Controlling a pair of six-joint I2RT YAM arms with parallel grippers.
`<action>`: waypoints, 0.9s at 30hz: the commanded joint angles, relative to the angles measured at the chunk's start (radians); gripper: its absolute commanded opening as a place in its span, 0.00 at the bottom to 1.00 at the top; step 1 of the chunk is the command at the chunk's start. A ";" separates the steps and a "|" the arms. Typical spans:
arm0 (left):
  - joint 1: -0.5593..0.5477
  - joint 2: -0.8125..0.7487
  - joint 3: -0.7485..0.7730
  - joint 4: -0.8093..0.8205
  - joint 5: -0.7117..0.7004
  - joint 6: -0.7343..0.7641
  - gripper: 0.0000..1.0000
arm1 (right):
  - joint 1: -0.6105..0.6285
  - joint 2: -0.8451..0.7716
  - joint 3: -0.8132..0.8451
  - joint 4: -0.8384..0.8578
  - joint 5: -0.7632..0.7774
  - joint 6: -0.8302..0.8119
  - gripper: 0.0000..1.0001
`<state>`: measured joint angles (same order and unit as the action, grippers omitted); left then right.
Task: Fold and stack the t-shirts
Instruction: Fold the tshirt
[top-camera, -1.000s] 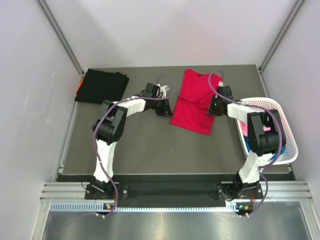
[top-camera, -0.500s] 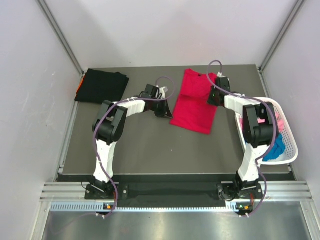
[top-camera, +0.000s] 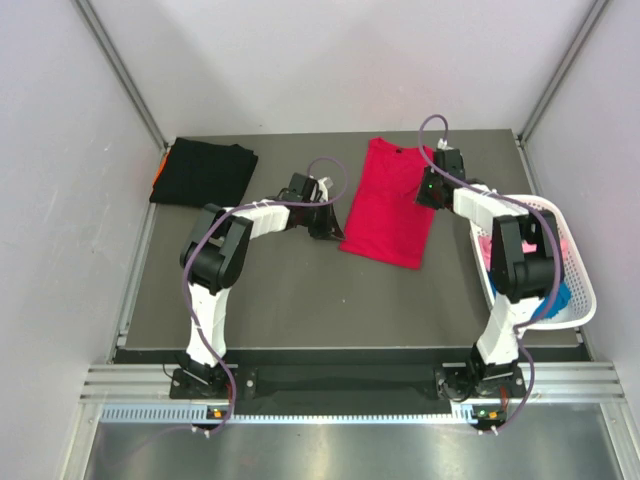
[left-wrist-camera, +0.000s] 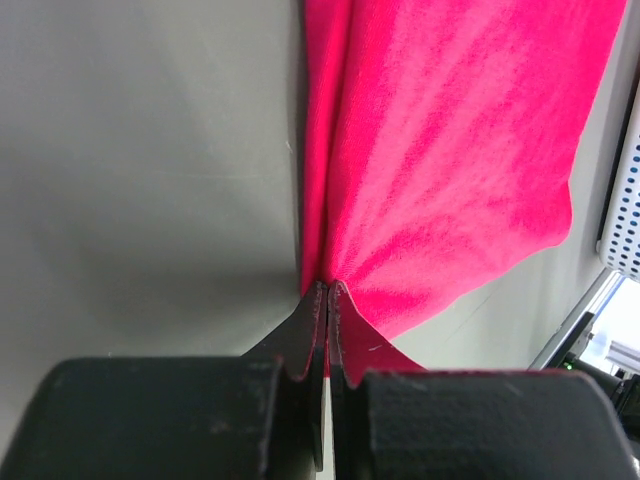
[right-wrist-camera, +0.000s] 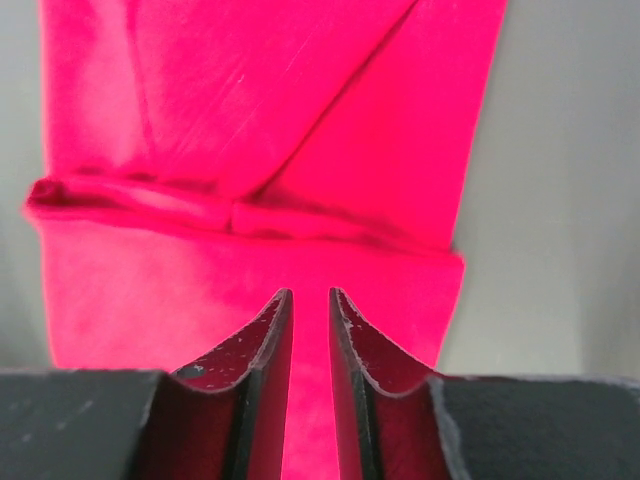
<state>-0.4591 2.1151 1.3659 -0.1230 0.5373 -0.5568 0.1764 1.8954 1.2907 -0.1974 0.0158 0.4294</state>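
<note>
Red is the t-shirt (top-camera: 385, 205) that lies partly folded on the grey table (top-camera: 290, 290), towards the back and right of centre. The left gripper (left-wrist-camera: 327, 290) is clamped tight on the shirt's left edge near the hem, cloth fanning out from the pinch. The right gripper (right-wrist-camera: 310, 295) hangs over the shirt's right side, its fingers a narrow slit apart and nothing visibly caught between them. A black t-shirt (top-camera: 203, 172) sits folded at the back left corner, an orange edge peeking out beside it. The white basket (top-camera: 575, 260) on the right holds pink and blue cloth.
</note>
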 joint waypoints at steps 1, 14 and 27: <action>-0.006 -0.050 -0.037 -0.010 -0.019 -0.011 0.00 | 0.011 -0.143 -0.039 -0.045 -0.039 0.031 0.22; -0.007 -0.066 -0.136 0.037 -0.023 -0.057 0.00 | 0.008 -0.338 -0.195 -0.157 -0.054 0.017 0.23; -0.038 -0.126 -0.251 0.020 -0.060 -0.095 0.00 | 0.009 -0.558 -0.358 -0.277 -0.056 0.009 0.24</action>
<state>-0.4751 2.0109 1.1721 -0.0204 0.5148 -0.6567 0.1802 1.4063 0.9482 -0.4522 -0.0460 0.4465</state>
